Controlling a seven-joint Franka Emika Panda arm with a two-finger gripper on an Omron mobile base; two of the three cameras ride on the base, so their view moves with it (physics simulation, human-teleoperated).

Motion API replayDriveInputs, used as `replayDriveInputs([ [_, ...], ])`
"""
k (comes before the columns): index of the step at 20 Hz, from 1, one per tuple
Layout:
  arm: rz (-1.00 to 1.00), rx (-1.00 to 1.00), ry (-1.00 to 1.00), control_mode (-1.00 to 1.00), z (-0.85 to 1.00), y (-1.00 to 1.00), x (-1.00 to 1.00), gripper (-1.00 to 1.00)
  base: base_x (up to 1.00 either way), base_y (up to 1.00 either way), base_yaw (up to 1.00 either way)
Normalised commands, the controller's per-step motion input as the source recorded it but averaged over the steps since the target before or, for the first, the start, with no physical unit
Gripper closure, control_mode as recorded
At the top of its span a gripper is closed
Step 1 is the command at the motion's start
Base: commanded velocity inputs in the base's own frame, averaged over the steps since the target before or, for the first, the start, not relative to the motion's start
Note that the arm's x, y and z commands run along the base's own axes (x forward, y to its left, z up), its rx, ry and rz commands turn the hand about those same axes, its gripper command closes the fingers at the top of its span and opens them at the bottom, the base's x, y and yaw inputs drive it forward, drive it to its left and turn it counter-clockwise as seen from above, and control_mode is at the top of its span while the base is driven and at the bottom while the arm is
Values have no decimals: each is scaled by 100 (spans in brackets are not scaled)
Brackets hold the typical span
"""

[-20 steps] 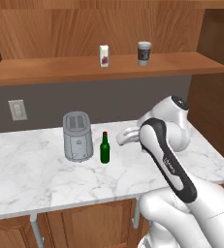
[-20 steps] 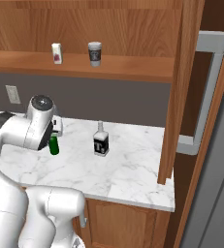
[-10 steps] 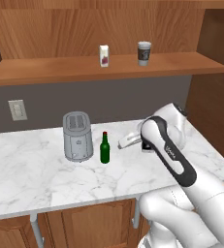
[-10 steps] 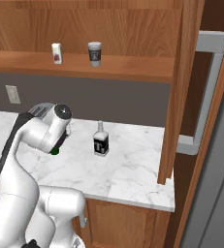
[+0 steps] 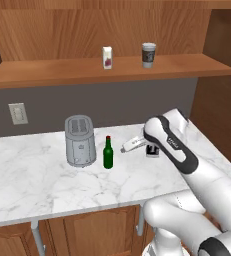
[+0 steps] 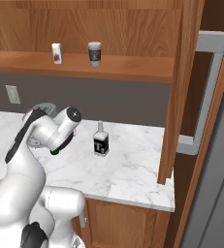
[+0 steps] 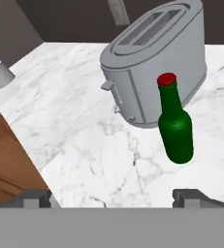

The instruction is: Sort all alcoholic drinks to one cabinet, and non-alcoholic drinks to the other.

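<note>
Leftmost on the marble counter (image 5: 32, 175) stands the grey toaster (image 5: 80, 141), upright, slots up. Just beside it to the right is the dark-green bottle (image 5: 107, 153) with its red cap, upright and close to the toaster without clearly touching it. Next comes the gripper (image 5: 129, 146), its fingers (image 7: 36, 197) spread wide apart and holding nothing, hovering near the green bottle with a clear gap between them. Behind the arm, further right on the counter, the clear squarish bottle (image 6: 101, 141) with the black label stands upright, well apart from the green one. Up on the wooden shelf (image 5: 52, 75), the small white carton (image 5: 107, 57) sits to the left and the paper coffee cup (image 5: 148, 54) with white lid to its right, both upright and apart.
</note>
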Motion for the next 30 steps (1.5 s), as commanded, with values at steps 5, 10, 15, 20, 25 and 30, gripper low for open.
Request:
replayDriveInputs([
  [5,1,5,-2,-100,-17,0,9,-100,0,0,0],
  [10,1,5,-8,-100,-16,0,3,-100,0,0,0],
  [15,0,5,-10,-100,-9,0,5,-100,0,0,0],
  [20,0,4,-11,-100,-11,1,7,-100,0,0,0],
  [25,1,2,-10,-100,-11,3,0,-100,0,0,0],
  [30,3,2,-13,-100,-4,0,0,-100,0,0,0],
])
